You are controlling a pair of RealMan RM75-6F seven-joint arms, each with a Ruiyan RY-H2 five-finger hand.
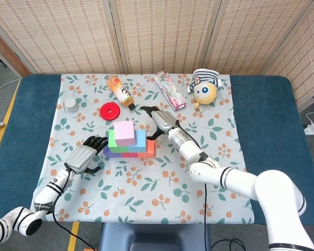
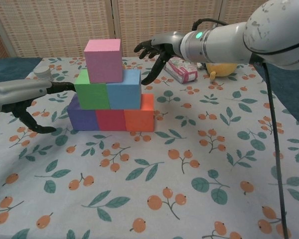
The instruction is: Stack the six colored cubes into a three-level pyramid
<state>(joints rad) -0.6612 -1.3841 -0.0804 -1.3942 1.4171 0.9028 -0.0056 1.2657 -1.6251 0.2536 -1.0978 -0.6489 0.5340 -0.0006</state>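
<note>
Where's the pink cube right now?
The pink cube sits at the very top of the pyramid, resting on the green cube and blue cube, left of centre in the chest view.

Six colored cubes [image 2: 108, 87] stand stacked three-two-one.

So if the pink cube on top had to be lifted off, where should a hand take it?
Grip the pink cube by its two side faces, coming down from above. It sits alone on the green cube and blue cube, so both side faces are clear. The right hand hovers open nearby and looks better placed than the left hand.
</note>
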